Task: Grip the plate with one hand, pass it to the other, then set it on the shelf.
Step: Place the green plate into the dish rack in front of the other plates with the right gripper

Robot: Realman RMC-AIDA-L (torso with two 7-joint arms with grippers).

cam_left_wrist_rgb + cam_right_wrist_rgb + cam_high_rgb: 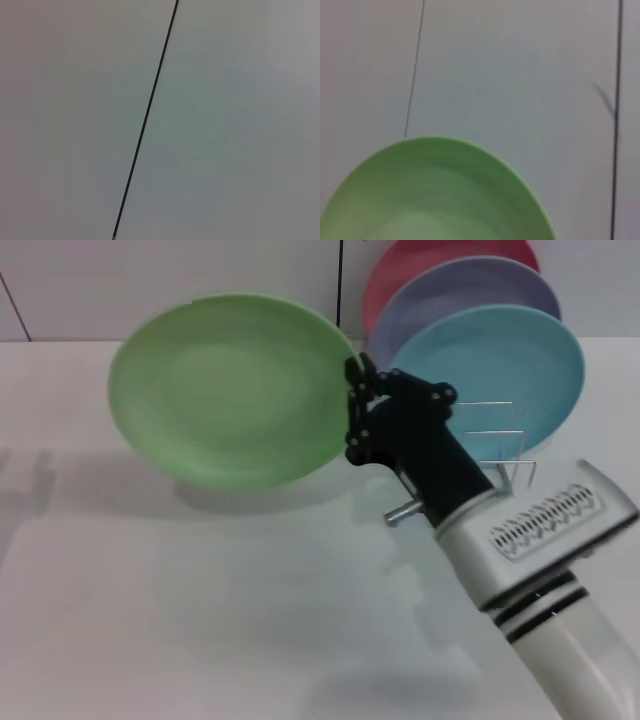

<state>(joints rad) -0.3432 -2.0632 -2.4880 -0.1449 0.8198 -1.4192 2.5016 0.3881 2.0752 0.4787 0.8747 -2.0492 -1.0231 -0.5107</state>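
Observation:
The light-green plate [235, 388] hangs in the air above the white table, tilted with its face toward me. My right gripper [355, 405] is shut on its right rim and holds it up. The plate also fills the low part of the right wrist view [435, 195], with the wall behind it. The silver wire shelf [500, 445] stands at the back right, just behind my right arm, and is partly hidden by it. My left gripper is out of view; the left wrist view shows only a plain wall with a dark seam.
A turquoise-blue plate [510, 365], a lavender plate [465, 290] and a pink plate [420, 260] stand upright in the shelf at the back right. The white table [200, 590] spreads in front and to the left. A wall rises behind.

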